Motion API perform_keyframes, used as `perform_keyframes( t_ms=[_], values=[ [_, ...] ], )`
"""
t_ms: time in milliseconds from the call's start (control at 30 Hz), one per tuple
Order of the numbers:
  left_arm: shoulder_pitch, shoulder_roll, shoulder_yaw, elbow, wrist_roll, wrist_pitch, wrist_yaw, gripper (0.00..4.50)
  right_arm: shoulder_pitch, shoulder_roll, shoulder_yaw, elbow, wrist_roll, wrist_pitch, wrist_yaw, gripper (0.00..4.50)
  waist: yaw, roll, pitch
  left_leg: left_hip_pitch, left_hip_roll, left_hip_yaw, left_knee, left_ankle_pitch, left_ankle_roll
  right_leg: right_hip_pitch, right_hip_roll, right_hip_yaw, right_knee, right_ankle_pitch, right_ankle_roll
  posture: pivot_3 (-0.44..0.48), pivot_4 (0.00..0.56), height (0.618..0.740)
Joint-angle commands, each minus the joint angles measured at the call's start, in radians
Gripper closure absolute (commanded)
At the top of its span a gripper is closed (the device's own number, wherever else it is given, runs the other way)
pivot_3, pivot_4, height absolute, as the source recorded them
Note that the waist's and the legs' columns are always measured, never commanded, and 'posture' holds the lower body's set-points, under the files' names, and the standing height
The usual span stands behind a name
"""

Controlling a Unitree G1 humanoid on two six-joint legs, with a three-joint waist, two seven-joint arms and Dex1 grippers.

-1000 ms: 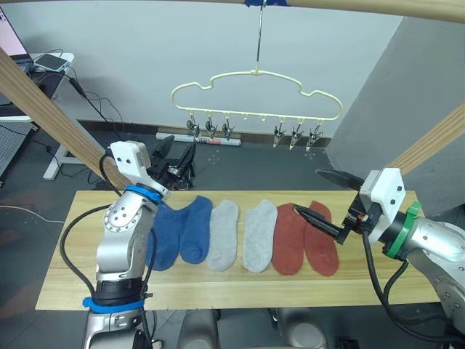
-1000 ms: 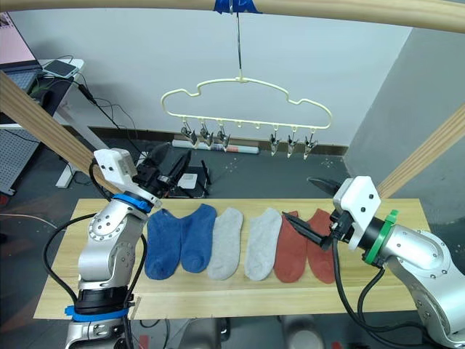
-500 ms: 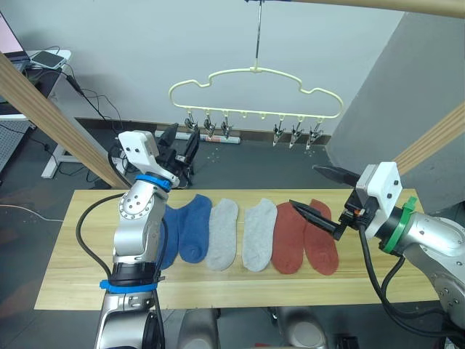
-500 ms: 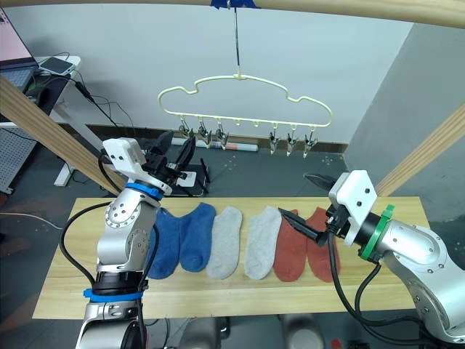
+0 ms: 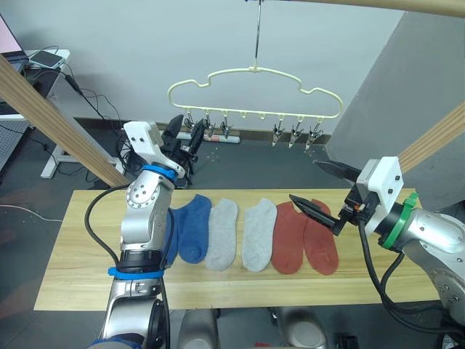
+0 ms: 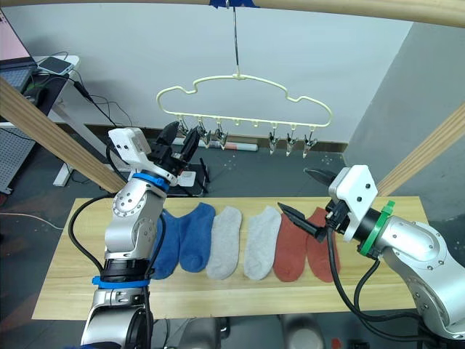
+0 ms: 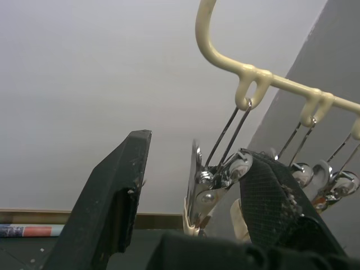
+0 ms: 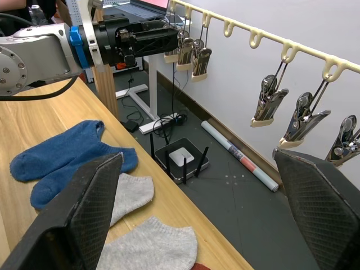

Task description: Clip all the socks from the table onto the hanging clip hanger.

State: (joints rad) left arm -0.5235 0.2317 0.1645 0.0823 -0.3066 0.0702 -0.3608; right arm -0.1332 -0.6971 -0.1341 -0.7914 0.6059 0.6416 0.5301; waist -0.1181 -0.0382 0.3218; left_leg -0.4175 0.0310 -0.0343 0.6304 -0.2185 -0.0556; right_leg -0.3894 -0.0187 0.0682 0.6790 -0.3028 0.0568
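All six socks lie flat in a row on the table (image 5: 65,283): two blue socks (image 5: 190,227) at the robot's left, two grey socks (image 5: 241,234) in the middle, two rust-red socks (image 5: 305,238) at the right, none yet clipped. Above and behind the table, the clip hanger (image 5: 254,91) hangs by its hook from the wooden bar (image 5: 407,6), with three metal clips at each end of its lower wire. The left claw (image 5: 184,131) is raised to the leftmost clip (image 7: 211,185), fingers spread with nothing in them; the left wrist view shows the clip between the two fingers, one touching or nearly touching it (probably lined up to squeeze the clip open). The right claw (image 5: 320,190) hovers over the red pair, spread wide and empty, likely placed to pick up a sock. The task looks barely begun.
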Motion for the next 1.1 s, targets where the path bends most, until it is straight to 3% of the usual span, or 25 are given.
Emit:
perform_keyframes(
  t_ms=[33,200,300,467,600,800,967,1100],
  values=[
    [-0.014,-0.003,0.007,-0.042,-0.012,-0.021,0.003,1.78,-0.003,0.002,-0.004,-0.033,0.003,-0.017,0.000,0.00,0.000,0.000,0.000,0.000,0.000,0.000,0.000,0.000,0.000,0.000,0.000,0.000,0.000,0.000,0.000,-0.281,0.342,0.732],
    [-0.023,-0.001,0.008,-0.044,-0.012,-0.021,0.002,1.78,-0.004,0.004,-0.003,-0.031,0.001,-0.017,-0.001,0.00,0.000,0.000,0.000,0.000,0.000,0.000,0.000,0.000,0.000,0.000,0.000,0.000,0.000,0.000,0.000,-0.278,0.338,0.732],
    [-0.029,-0.001,0.006,-0.042,-0.012,-0.026,-0.002,2.36,-0.005,0.005,0.000,-0.032,-0.001,-0.017,-0.002,0.00,0.000,0.000,0.000,0.000,0.000,0.000,0.000,0.000,0.000,0.000,0.000,0.000,0.000,0.000,0.000,-0.278,0.338,0.732],
    [-0.026,0.001,0.000,-0.047,-0.011,-0.027,-0.010,3.79,-0.006,0.006,0.001,-0.034,0.000,-0.015,-0.005,0.00,0.000,0.000,0.000,0.000,0.000,0.000,0.000,0.000,0.000,0.000,0.000,0.000,0.000,0.000,0.000,-0.278,0.338,0.732],
    [-0.025,0.005,0.002,-0.052,-0.011,-0.025,-0.011,4.38,-0.004,0.007,0.007,-0.036,-0.004,-0.012,-0.011,0.00,0.000,0.000,0.000,0.000,0.000,0.000,0.000,0.000,0.000,0.000,0.000,0.000,0.000,0.000,0.000,-0.277,0.338,0.732],
    [-0.024,0.022,-0.005,-0.073,-0.006,-0.016,-0.023,4.43,0.082,0.000,0.033,-0.016,-0.051,0.043,-0.060,0.00,0.000,0.000,0.000,0.000,0.000,0.000,0.000,0.000,0.000,0.000,0.000,0.000,-0.001,0.000,0.000,-0.277,0.338,0.732],
    [-0.013,0.048,-0.014,-0.114,-0.006,0.014,-0.042,4.43,0.222,0.107,0.094,0.116,-0.229,0.013,-0.225,0.00,0.003,-0.001,0.001,-0.002,0.000,-0.001,-0.001,0.000,0.000,-0.001,0.000,0.000,-0.001,0.000,0.001,-0.258,0.356,0.732],
    [-0.008,0.060,-0.016,-0.132,-0.008,0.036,-0.050,4.43,0.244,0.191,0.151,0.251,-0.351,-0.063,-0.298,0.00,0.002,0.001,0.006,-0.001,0.000,0.001,-0.001,0.000,0.000,-0.002,-0.001,0.001,-0.001,-0.003,0.005,-0.254,0.364,0.732]
  ],
)
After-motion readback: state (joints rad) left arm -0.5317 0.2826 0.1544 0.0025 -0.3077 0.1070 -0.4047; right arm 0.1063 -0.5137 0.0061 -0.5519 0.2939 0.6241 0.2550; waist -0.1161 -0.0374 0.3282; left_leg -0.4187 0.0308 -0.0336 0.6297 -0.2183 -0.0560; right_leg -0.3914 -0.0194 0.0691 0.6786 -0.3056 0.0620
